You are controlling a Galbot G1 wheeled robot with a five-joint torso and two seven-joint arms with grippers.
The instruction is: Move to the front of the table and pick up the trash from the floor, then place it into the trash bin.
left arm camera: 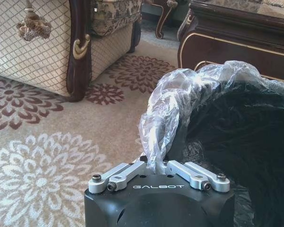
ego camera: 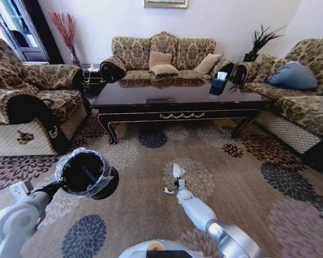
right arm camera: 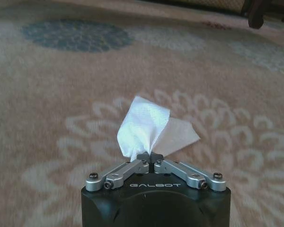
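A flower-patterned carpet point(ego camera: 151, 204) spreads before a dark coffee table point(ego camera: 177, 99), with sofas point(ego camera: 164, 56) at the far side and both flanks. The right gripper point(ego camera: 177, 181) is closed on a white paper scrap point(ego camera: 177, 171), held just above the carpet near centre, well right of the black bin point(ego camera: 87, 173), whose liner rim the left gripper point(ego camera: 58, 185) pinches, bin tilted. The right wrist view shows the paper point(right arm camera: 149, 128) sticking up from the closed fingertips; the left wrist view shows the crumpled clear liner point(left arm camera: 180, 104).
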